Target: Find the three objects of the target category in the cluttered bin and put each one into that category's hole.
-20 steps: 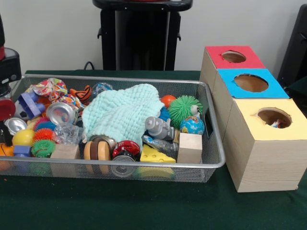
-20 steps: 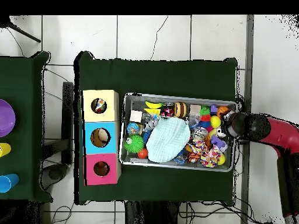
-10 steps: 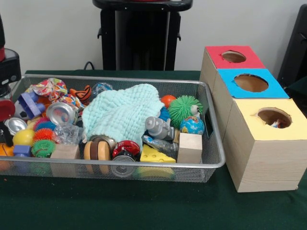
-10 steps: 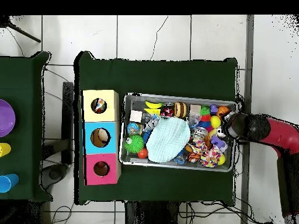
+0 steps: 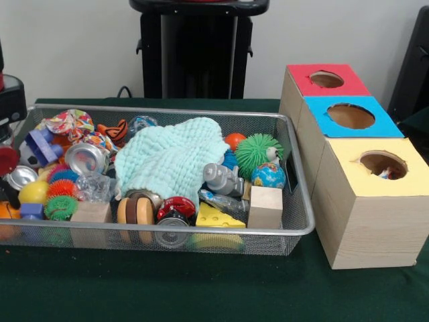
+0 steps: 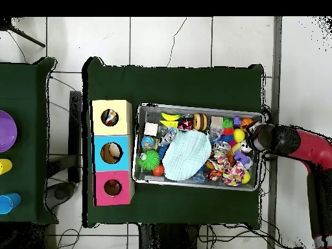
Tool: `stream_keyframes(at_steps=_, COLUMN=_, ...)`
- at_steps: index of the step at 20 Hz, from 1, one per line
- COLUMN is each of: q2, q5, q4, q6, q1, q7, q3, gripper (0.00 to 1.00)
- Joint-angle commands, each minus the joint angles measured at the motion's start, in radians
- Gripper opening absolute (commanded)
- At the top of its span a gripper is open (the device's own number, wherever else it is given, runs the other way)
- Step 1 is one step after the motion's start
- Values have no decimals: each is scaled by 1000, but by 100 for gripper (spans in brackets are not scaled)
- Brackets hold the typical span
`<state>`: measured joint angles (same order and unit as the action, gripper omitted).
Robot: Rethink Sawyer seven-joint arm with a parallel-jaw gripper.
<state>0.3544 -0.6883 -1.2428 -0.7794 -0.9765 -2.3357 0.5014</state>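
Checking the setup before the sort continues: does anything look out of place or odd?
The mint cloth is spread over the middle of the wire bin, hiding whatever toys lie beneath. Nothing has spilled onto the table, and the three boxes stand in a straight row.

No legible text or labels.

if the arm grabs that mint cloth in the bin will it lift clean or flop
The mint cloth looks soft and crumpled, so it would likely droop. It lies draped over toys in the wire bin, so lifting it may drag or uncover some.
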Motion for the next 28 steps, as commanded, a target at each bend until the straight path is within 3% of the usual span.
stream_keyframes(at_steps=1, q2=-210, q5=-29, q4=124, q6=15, q1=-62, q7=396, q3=73, gripper=100)
stream_keyframes(at_steps=3, q2=-263, q5=-12, q4=168, q6=-15, q1=-82, q7=506, q3=129, gripper=100)
stream_keyframes(at_steps=5, q2=-262, q5=-16, q4=182, q6=-54, q1=-61, q7=515, q3=125, gripper=100)
stream_keyframes(at_steps=8, q2=-272, q5=-20, q4=145, q6=19, q1=-77, q7=505, q3=137, gripper=100)
stream_keyframes(at_steps=13, q2=-273, q5=-13, q4=163, q6=11, q1=-62, q7=534, q3=120, gripper=100)
stream_keyframes(at_steps=14, q2=-274, q5=-7, q4=164, q6=15, q1=-62, q7=547, q3=117, gripper=0)
stream_keyframes(at_steps=18, q2=-260, q5=-26, q4=158, q6=38, q1=-52, q7=540, q3=100, gripper=0)
stream_keyframes(at_steps=23, q2=-219, q5=-50, q4=138, q6=48, q1=-15, q7=437, q3=43, gripper=0)
stream_keyframes(at_steps=28, q2=-128, q5=-23, q4=42, q6=64, q1=2, q7=322, q3=5, gripper=0)
